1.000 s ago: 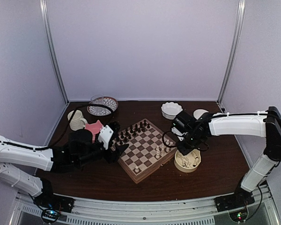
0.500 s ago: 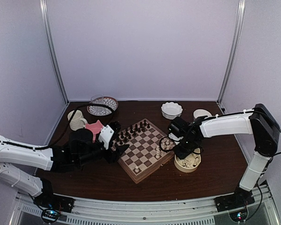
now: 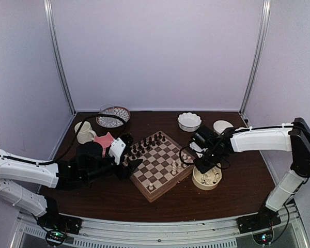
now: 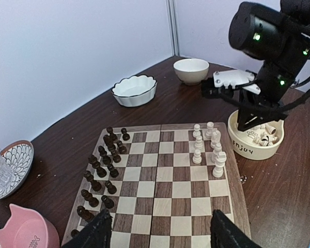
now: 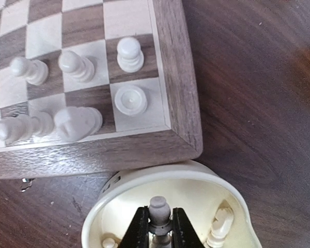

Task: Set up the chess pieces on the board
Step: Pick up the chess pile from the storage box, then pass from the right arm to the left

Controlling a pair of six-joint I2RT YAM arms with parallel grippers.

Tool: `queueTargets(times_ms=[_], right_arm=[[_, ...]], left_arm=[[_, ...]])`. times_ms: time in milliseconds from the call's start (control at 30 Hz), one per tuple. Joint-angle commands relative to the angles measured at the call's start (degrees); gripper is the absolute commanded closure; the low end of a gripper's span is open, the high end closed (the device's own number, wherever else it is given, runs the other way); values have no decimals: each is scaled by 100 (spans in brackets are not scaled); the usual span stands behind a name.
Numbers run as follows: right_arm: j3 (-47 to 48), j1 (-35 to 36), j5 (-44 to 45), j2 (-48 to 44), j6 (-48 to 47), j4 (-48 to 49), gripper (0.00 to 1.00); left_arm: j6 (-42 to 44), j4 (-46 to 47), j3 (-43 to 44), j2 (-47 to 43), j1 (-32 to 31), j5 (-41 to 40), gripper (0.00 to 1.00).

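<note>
**Right arm has a cream piece in the bowl; board lies up and left**

Top view: the chessboard [image 3: 157, 164] sits mid-frame on the dark surface [image 3: 119, 199]. Dark pieces [image 3: 144, 144] line its upper-left side, and a few cream pieces [image 3: 175, 166] stand near its right corner. The right fingers [image 3: 204, 168] dip into the cream bowl [image 3: 196, 182] just right of that corner. The left fingers [image 3: 134, 163] hover at the board's left corner.

Left wrist view: the left fingers stand wide apart at the bottom edge, with nothing between them.

Right wrist view: at bottom centre the right fingers are closed on a pawn-like cream piece [image 5: 159, 207] inside the bowl, its long axis running along the fingers. The board's corner lies just beyond the bowl rim, toward the upper left. The right arm is plainly the nearer one; the move probably calls for a lift clear of the rim, then a short carry up-left.
</note>
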Motion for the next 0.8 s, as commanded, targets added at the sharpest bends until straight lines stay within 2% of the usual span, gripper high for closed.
queueTargets(times_ms=[0, 167, 367, 467, 667, 767], right_arm=[[-274, -33, 259, -823, 59, 426, 89], [-634, -33, 344, -1561, -6, 813, 90], [-1116, -33, -211, -2275, 42, 1648, 92], [-1386, -28, -981, -2577, 57, 2265, 92], [-1821, -32, -3072, -2871, 265, 3722, 92], [-1876, -24, -3692, -2845, 530, 4386, 92]], left_arm=[[-39, 114, 150, 21, 26, 72, 35], [-56, 116, 167, 76, 23, 109, 35], [-84, 194, 186, 167, 24, 506, 35], [-113, 536, 122, 242, 21, 1054, 35], [-244, 978, 119, 429, 22, 2181, 35], [-337, 1147, 136, 537, 28, 2543, 35]])
